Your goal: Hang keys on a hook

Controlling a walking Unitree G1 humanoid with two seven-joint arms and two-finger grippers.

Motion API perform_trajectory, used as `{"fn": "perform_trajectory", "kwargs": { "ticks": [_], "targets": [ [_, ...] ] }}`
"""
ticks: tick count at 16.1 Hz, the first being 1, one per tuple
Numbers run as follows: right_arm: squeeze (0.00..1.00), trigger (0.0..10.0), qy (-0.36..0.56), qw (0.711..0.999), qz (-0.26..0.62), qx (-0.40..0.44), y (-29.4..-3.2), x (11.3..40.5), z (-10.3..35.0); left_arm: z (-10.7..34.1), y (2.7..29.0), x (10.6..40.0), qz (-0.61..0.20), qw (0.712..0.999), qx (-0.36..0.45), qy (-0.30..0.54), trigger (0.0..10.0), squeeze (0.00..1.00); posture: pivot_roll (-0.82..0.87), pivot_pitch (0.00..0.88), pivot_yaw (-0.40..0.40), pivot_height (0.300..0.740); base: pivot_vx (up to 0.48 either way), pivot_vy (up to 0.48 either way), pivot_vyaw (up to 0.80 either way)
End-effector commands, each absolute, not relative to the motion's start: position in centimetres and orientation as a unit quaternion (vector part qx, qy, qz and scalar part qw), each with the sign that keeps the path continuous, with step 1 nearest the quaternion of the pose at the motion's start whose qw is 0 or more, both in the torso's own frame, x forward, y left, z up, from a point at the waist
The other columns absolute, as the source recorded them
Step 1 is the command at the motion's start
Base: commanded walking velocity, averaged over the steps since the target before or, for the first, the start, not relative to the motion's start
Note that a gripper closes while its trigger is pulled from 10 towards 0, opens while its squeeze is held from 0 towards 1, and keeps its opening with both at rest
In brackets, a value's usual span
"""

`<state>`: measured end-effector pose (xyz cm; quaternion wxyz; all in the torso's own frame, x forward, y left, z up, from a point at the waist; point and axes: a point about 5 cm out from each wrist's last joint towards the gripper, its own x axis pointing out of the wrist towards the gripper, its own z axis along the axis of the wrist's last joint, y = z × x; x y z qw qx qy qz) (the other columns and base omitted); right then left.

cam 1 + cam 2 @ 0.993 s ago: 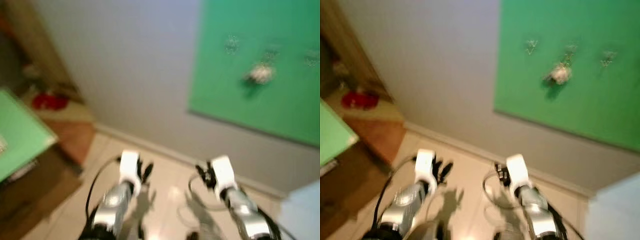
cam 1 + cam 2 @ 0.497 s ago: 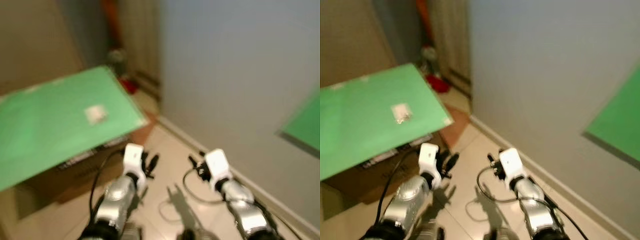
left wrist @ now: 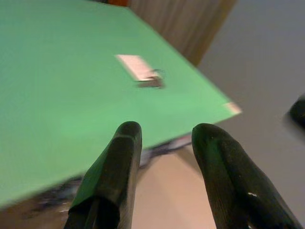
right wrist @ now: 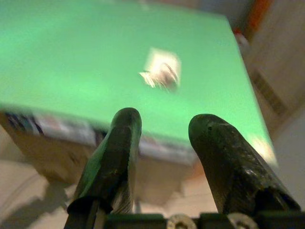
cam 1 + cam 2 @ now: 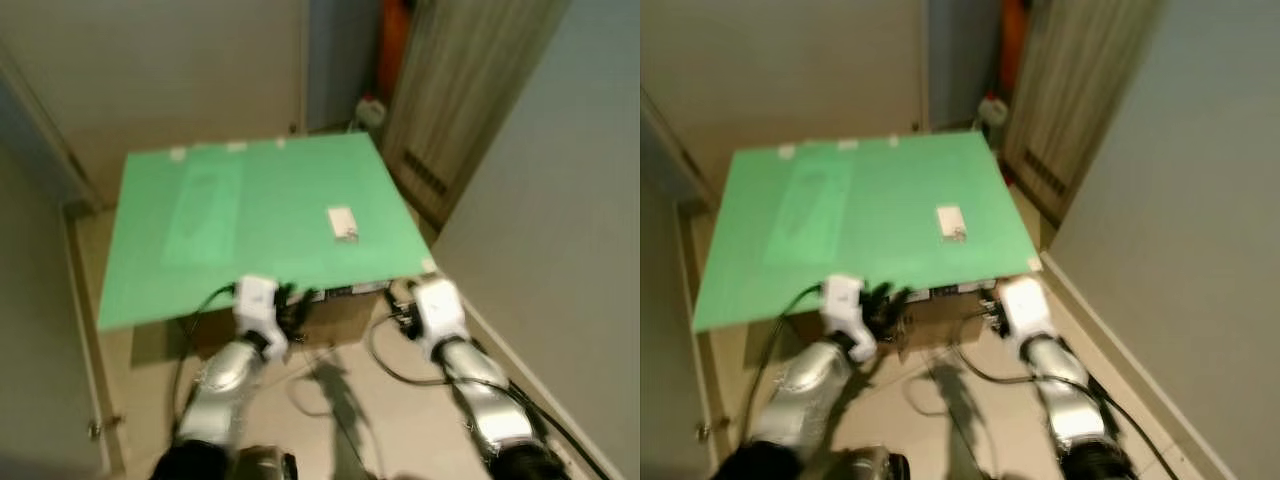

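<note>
Keys (image 5: 345,234) on green board (image 5: 200,240) (cardboard box (image 5: 960,312) beneath).

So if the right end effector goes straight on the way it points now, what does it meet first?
Probably the top of the green board, in past its near edge, around the keys. Depth is uncertain.

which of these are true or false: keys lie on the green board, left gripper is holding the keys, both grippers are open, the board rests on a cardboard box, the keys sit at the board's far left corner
1. The keys lie on the green board: true.
2. The left gripper holds the keys: false, its fingers are empty, short of the board's near edge.
3. Both grippers are open: true, the right gripper too.
4. The board rests on a cardboard box: true.
5. The keys sit at the far left corner: false, they lie right of the middle, on a small white tag.
</note>
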<state>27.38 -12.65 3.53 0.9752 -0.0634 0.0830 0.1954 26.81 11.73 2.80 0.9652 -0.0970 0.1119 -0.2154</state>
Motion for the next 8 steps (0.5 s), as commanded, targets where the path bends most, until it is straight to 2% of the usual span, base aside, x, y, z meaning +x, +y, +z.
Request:
{"fn": "perform_trajectory", "kwargs": {
  "ticks": [1, 3, 4, 8],
  "targets": [
    [0.0, 10.0, 0.093, 0.974, 0.189, -0.078, -13.7, 27.0, 3.2, 3.4, 10.8, 27.0, -0.229, 0.963, -0.102, 0.103, 10.0, 0.0, 0.05, 0.122, -0.008, 0.74, 0.454, 0.0, 0.8],
    [0.0, 10.0, 0.094, 0.972, 0.196, -0.085, -13.7, 26.9, 3.2, 3.7, 10.2, 27.0, -0.236, 0.961, -0.103, 0.096, 10.0, 0.0, 0.04, 0.122, -0.012, 0.74, 0.48, 0.0, 0.0],
    [0.0, 10.0, 0.088, 0.972, 0.198, -0.09, -13.7, 26.9, 3.3, 3.8, 10.1, 27.0, -0.237, 0.961, -0.104, 0.095, 10.0, 0.0, 0.04, 0.123, -0.012, 0.74, 0.48, 0.0, 0.8],
    [0.0, 10.0, 0.093, 0.969, 0.206, -0.094, -13.4, 27.0, 3.4, 4.1, 9.5, 27.0, -0.241, 0.96, -0.11, 0.092, 10.0, 0.0, 0.03, 0.121, -0.016, 0.74, 0.48, 0.0, 0.0]
  ]
}}
